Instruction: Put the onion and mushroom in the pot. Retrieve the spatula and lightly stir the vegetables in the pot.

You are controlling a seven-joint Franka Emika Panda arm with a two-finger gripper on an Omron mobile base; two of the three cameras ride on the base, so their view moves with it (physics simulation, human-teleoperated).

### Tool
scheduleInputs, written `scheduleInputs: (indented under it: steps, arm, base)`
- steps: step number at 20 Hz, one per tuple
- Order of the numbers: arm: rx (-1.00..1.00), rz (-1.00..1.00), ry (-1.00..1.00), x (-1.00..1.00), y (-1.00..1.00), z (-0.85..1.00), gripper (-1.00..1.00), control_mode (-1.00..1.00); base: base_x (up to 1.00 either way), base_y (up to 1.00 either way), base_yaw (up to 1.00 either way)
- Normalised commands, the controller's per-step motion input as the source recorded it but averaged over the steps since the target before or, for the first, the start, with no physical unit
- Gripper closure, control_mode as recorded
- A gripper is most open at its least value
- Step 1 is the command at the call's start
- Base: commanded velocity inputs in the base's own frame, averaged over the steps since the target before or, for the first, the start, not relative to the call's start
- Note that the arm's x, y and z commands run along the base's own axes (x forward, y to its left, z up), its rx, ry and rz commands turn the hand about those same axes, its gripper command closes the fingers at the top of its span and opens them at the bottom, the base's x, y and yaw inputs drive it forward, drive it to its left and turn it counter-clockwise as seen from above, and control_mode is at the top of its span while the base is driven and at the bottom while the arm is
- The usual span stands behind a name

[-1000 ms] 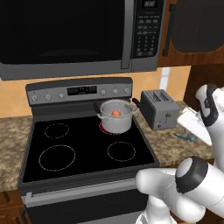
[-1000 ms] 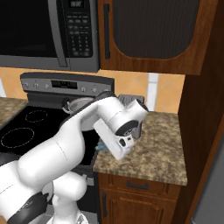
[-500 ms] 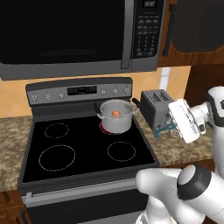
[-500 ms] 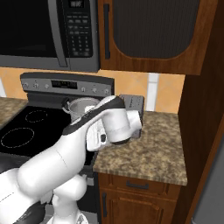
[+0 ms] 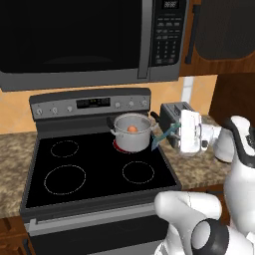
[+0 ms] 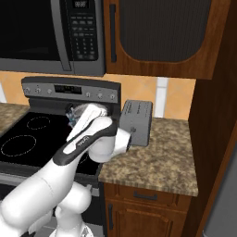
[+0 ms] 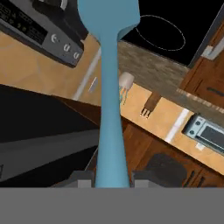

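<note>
The steel pot (image 5: 131, 137) stands on the stove's back right burner with the orange-brown onion (image 5: 132, 129) inside it. The mushroom is hidden. My gripper (image 5: 175, 132) hangs just right of the pot, in front of the toaster, and is shut on the handle of the blue spatula (image 5: 160, 139). The spatula's blade points left and down toward the pot's side and stops short of its rim. In the hand view the spatula (image 7: 109, 87) runs straight up from between my fingertips (image 7: 81, 177). In the right base view my own arm covers the pot.
A grey toaster (image 5: 173, 115) (image 6: 137, 121) sits on the granite counter (image 6: 157, 159) right of the black stove (image 5: 94, 164). The microwave (image 5: 89, 40) hangs low over the stove. A wooden cabinet wall (image 6: 215, 115) closes the counter's right end.
My hand has swung left with the spatula, from over the counter at the right to just beside the pot, in front of the toaster. The pot and onion stayed put.
</note>
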Motion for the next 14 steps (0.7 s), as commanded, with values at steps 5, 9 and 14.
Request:
scheduleInputs:
  steps: [5, 9, 14]
  arm:
    - [0.41, -0.33, 0.23, 0.11, 0.00, 0.91, 1.00, -1.00]
    - [0.22, -0.34, 0.12, 0.60, 0.01, -0.18, 1.00, -1.00]
    - [0.16, -0.33, 0.00, 0.35, -0.01, -0.08, 1.00, -1.00]
  base:
    - [0.00, 0.00, 0.00]
    - [0.00, 0.00, 0.00]
    - [0.00, 0.00, 0.00]
